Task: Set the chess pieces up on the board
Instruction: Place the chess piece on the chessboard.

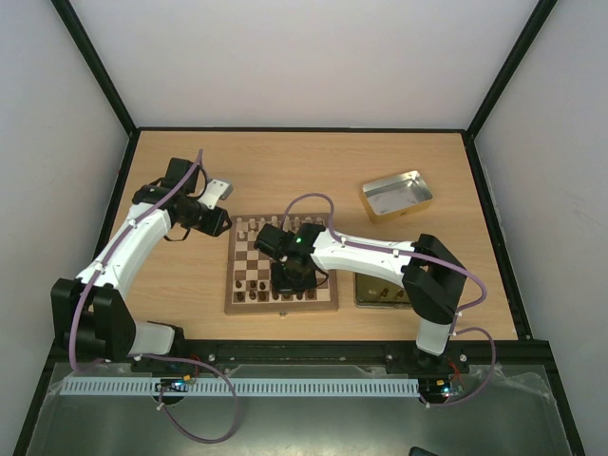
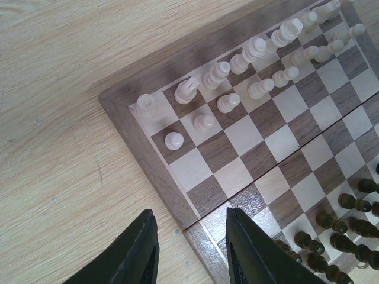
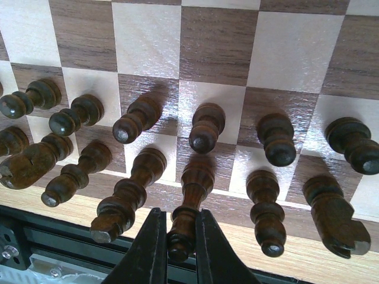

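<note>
The board (image 1: pixel 249 255), a checked square of dark and cream wood with a mid-brown border, lies by the table's (image 1: pixel 190 161) near edge, about midway along it. The right gripper (image 3: pixel 179 228) is clamped on the knobbed top of a dark piece (image 3: pixel 192 189) in the row along the board's near edge (a slim turned shape, glossy brown). Other dark pieces (image 3: pixel 136 118) stand in two rows around it. The left gripper (image 2: pixel 190 216) hangs over the board's left edge, jaws apart, grasping nothing. Pale pieces (image 2: pixel 254 50), smooth and cream, line the far edge. A silver tin (image 1: pixel 397 195) sits toward the far right corner.
</note>
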Robot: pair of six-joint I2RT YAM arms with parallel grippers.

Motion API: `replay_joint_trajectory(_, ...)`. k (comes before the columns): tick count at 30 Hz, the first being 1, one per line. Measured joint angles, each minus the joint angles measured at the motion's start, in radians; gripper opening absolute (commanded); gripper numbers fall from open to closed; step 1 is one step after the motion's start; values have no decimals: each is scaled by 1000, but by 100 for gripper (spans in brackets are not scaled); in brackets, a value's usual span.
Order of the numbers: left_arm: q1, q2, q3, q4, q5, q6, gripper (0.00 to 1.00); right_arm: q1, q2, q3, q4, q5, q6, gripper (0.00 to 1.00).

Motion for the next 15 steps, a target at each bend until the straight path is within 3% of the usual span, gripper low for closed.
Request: replay_joint_trajectory(15,0,5,0,0,0,0,33,0,6,0,0,-12,-3,11)
